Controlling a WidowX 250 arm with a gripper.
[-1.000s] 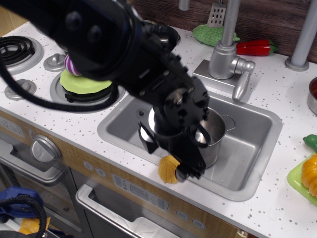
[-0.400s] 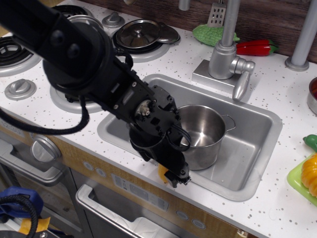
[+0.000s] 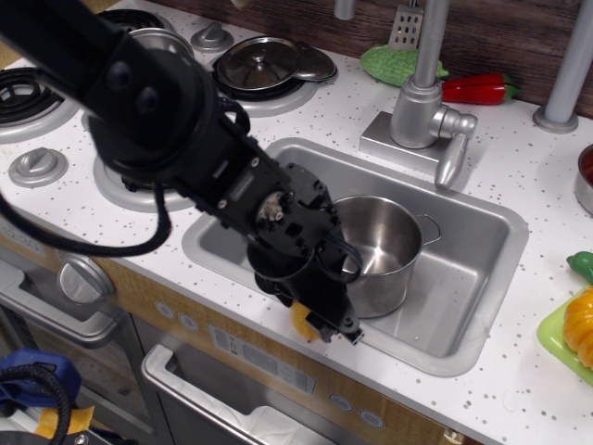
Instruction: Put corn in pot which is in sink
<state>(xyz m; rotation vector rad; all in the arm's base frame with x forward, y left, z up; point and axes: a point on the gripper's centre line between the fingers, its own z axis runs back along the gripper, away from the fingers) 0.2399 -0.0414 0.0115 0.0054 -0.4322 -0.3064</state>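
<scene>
Steel gleams in the middle of the single view: the pot (image 3: 380, 248) stands upright in the sink (image 3: 482, 278), near its middle, a thin wire handle showing on its right side and its inside bare as far as can be seen; the sink is a grey basin set in the white speckled counter (image 3: 519, 176). Black and bulky, the arm (image 3: 157, 120) reaches in from the upper left and crosses the sink's left part; its gripper (image 3: 324, 320) hangs low at the sink's front rim, just left of the pot's front wall. The corn (image 3: 301, 320) shows only as a small yellow-orange sliver at the gripper's left edge, right at the front rim and outside the pot; the fingers appear closed around it, though most of the piece is hidden behind them. Behind the sink stands the faucet (image 3: 422, 102); beyond it lie a green knobbly toy (image 3: 394, 63) and a red pepper (image 3: 477, 88). A lid (image 3: 269, 63) rests on the back burner at upper left, and a coil burner (image 3: 28, 93) sits at the far left edge. At the right edge an orange pumpkin (image 3: 582, 326) sits on a green plate (image 3: 556, 338).
</scene>
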